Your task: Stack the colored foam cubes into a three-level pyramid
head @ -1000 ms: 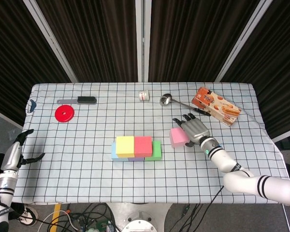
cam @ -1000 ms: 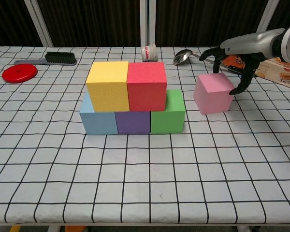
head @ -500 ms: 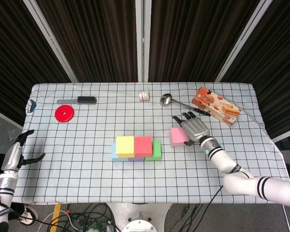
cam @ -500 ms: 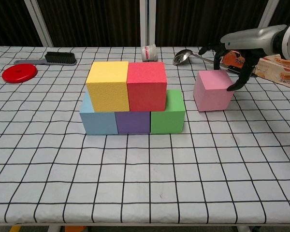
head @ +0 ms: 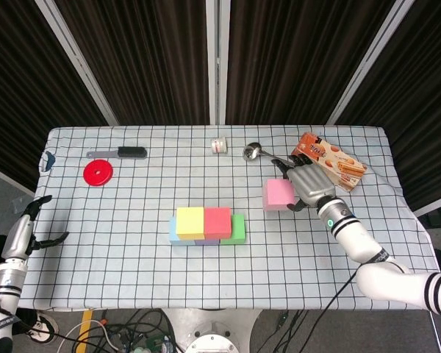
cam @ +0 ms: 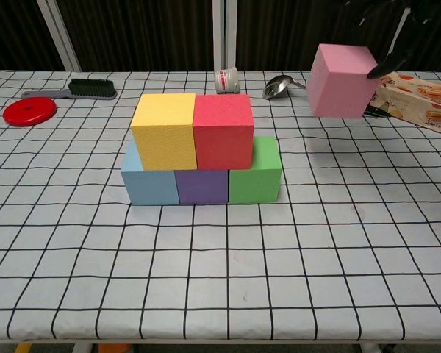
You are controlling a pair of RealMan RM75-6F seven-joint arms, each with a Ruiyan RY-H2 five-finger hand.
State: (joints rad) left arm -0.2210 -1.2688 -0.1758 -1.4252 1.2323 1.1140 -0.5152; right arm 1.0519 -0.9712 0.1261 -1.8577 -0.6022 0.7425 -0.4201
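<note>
pink cube (cam: 341,80) gripped in right hand (head: 306,183), off table (cam: 279,257).

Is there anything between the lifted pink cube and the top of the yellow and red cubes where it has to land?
Nothing visible. The right hand holds the pink cube in the air, right of the stack; the tops of the yellow cube and red cube are bare.

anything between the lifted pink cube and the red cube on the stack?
Nothing in the way: only checked tablecloth and the metal spoon lying on it between pink foam cube and red foam cube, chest view.
</note>
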